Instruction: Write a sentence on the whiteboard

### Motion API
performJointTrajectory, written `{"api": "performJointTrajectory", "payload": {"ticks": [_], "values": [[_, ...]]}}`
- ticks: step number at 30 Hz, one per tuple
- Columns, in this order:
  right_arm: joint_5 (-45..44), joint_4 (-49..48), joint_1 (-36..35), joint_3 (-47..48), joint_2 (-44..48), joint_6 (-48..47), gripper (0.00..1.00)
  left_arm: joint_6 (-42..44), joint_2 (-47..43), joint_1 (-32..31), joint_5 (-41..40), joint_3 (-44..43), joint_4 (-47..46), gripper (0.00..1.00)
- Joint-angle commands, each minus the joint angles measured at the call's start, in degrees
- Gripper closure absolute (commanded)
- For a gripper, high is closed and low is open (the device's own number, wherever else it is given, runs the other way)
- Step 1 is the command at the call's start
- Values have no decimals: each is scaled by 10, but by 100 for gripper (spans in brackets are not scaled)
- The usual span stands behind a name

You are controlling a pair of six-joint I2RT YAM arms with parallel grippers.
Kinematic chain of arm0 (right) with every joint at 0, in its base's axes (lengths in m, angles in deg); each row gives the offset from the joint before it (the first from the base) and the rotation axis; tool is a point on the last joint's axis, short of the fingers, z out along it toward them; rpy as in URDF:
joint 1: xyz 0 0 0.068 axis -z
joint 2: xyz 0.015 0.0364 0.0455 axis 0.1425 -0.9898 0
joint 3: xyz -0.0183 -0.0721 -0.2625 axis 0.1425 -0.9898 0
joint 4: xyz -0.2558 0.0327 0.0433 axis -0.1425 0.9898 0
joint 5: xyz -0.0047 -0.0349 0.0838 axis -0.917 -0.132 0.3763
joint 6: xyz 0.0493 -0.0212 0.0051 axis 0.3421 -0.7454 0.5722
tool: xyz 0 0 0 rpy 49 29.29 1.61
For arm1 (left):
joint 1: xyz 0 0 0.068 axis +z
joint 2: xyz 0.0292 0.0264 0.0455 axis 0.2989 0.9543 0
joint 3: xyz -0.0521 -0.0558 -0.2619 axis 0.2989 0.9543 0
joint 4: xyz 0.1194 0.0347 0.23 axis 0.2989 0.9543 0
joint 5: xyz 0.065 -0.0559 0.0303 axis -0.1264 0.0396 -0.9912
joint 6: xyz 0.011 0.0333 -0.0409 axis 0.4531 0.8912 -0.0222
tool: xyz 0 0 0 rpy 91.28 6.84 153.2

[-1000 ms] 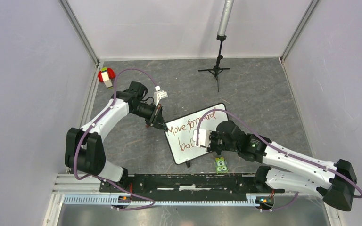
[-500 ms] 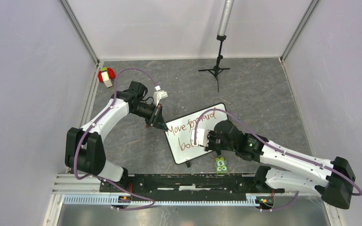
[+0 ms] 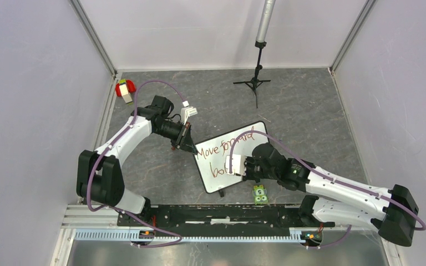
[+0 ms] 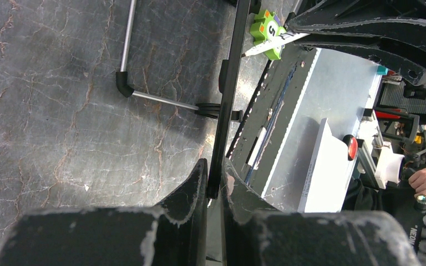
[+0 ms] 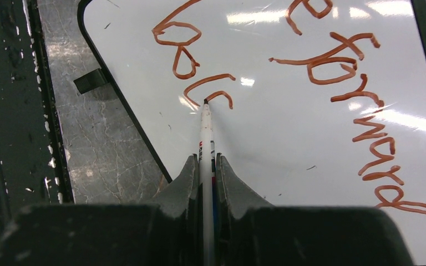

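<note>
Whiteboard (image 3: 205,162) askew on the middle of the grey bench (image 3: 310,111), sentence (image 3: 217,149) "Move forward" above a shorter second line, white marker (image 5: 206,127) tip touching that line's last letter, right gripper (image 5: 206,166) closed on the marker, left gripper (image 4: 214,177) clamped on the whiteboard's left rim.

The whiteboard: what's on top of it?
Reddish-brown writing, "Move forward" and a word starting "bol", lies on the whiteboard. A white marker in the right end effector touches its tip there. From above, that arm covers the second line's end.
</note>
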Motion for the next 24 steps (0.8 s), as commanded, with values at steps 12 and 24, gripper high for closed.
{"api": "performJointTrajectory", "payload": {"ticks": [12, 24], "values": [[-60, -1, 28, 35, 7, 3, 100, 29, 4, -2, -15, -15, -4, 98], [-54, -6, 39, 49, 2, 7, 100, 31, 5, -2, -16, -15, -4, 98]]}}
